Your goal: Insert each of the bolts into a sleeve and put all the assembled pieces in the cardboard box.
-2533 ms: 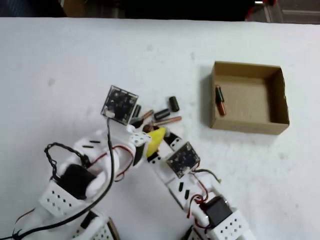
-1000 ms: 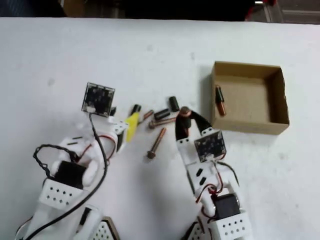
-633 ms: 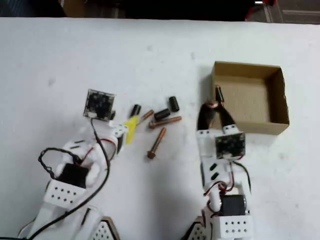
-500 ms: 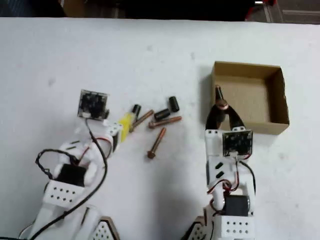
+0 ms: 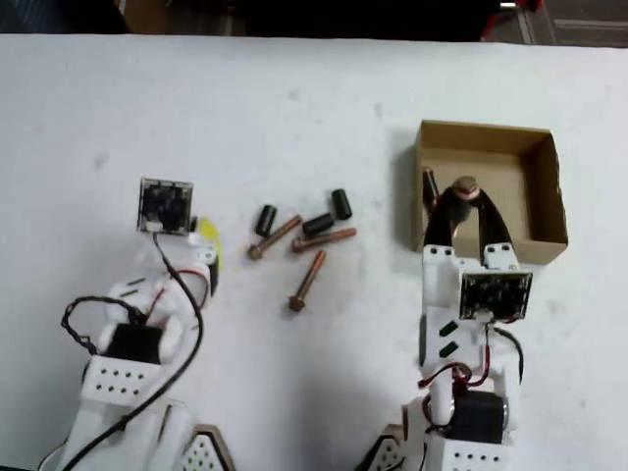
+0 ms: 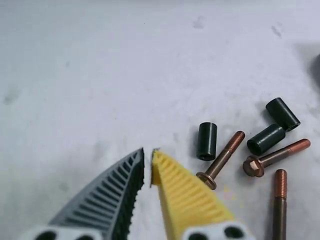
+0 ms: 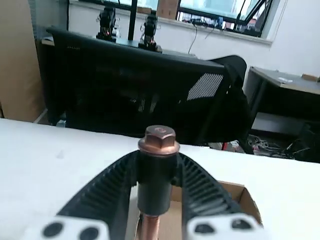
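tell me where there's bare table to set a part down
Bare white table lies beyond the loose copper bolts and black sleeves, and between the left arm and right arm. Crowded: that cluster, and the brown cardboard box, where the right gripper holds a sleeved bolt.

Three loose copper bolts [image 5: 274, 236] [image 5: 324, 238] [image 5: 306, 282], three empty black sleeves [image 5: 265, 219] [image 5: 317, 224] [image 5: 340, 203], one cardboard box [image 5: 486, 129], one bolt-in-sleeve assembly [image 5: 464, 188], and probably a second [image 5: 428, 183], half hidden.
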